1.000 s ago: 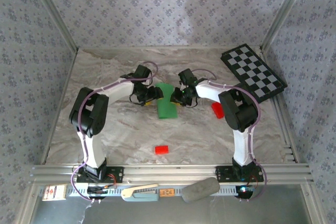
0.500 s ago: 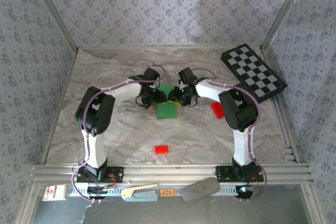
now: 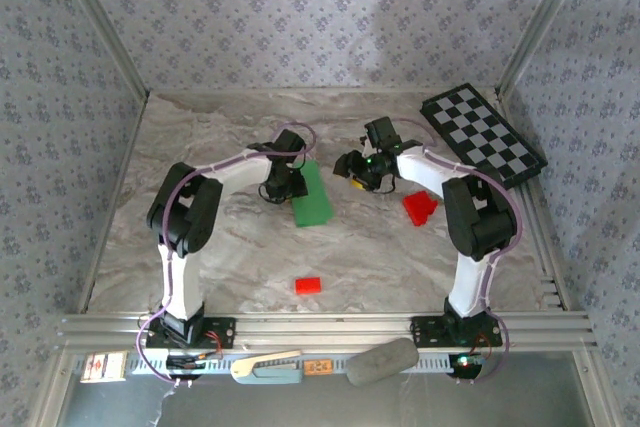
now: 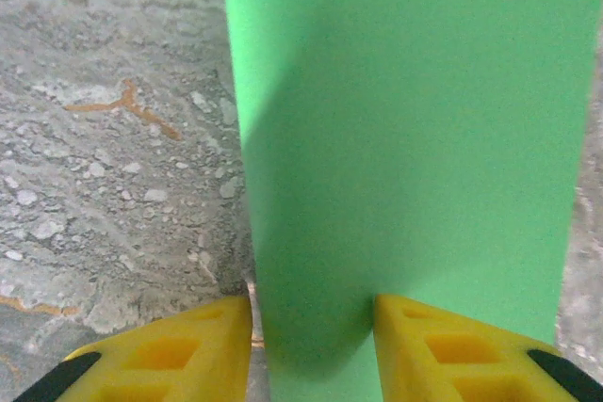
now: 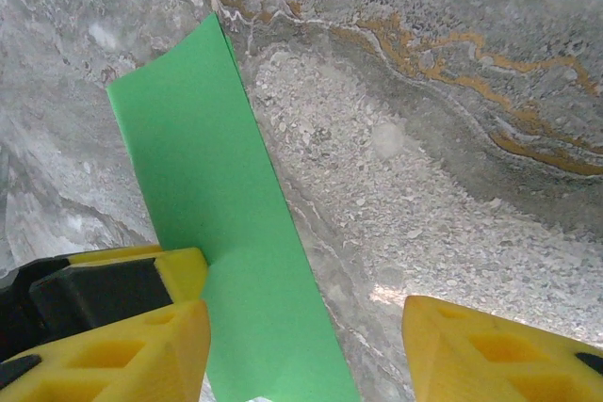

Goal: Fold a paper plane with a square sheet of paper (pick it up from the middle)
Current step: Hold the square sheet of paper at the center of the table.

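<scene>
The square sheet of paper is bright green and shows as a narrow folded strip on the marble table, just left of centre. My left gripper is at its left edge. In the left wrist view the paper shows flat between the two yellow fingers, and the gripper is part open. My right gripper hangs to the right of the paper, apart from it. In the right wrist view it is open, and the paper runs past its left finger.
A checkerboard lies at the back right corner. A red wedge piece sits under the right forearm. A small red block lies near the front centre. Patterned walls close in the table on three sides.
My right gripper opened, let go of the paper and drew back to the right. My left gripper closed partway at the paper's left edge. The paper still lies as a narrow strip.
</scene>
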Available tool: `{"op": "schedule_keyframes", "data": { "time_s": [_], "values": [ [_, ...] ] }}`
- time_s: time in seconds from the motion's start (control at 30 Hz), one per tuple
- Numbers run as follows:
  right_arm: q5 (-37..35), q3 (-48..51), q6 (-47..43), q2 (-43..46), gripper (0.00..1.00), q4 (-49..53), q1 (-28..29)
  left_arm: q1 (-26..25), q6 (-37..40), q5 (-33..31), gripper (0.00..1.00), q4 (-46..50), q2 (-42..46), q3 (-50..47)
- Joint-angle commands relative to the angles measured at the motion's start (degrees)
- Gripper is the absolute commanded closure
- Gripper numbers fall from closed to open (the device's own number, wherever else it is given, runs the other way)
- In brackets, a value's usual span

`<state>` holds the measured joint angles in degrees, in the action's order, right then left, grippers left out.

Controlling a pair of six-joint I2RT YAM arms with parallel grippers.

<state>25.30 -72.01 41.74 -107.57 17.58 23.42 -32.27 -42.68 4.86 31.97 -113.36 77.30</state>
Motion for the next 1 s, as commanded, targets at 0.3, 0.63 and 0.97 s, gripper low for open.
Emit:
{"op": "schedule_keyframes", "data": {
  "time_s": [0.3, 0.63, 0.97],
  "values": [
    [1.94, 0.56, -1.03, -1.40, 0.43, -0.66, 0.21, 1.76, 7.93, 5.23, 0.67, 0.35, -0.21, -0.49],
    [3.11, -0.37, -1.69, -2.86, 0.45, -0.42, 1.09, 3.57, 11.56, 8.98, 0.75, -0.46, -0.28, -1.79],
    [3.55, -1.12, -2.43, -4.05, 0.46, 0.13, 1.73, 4.25, 17.16, 12.30, 0.74, -0.25, -0.98, -2.33]
  ]
}}
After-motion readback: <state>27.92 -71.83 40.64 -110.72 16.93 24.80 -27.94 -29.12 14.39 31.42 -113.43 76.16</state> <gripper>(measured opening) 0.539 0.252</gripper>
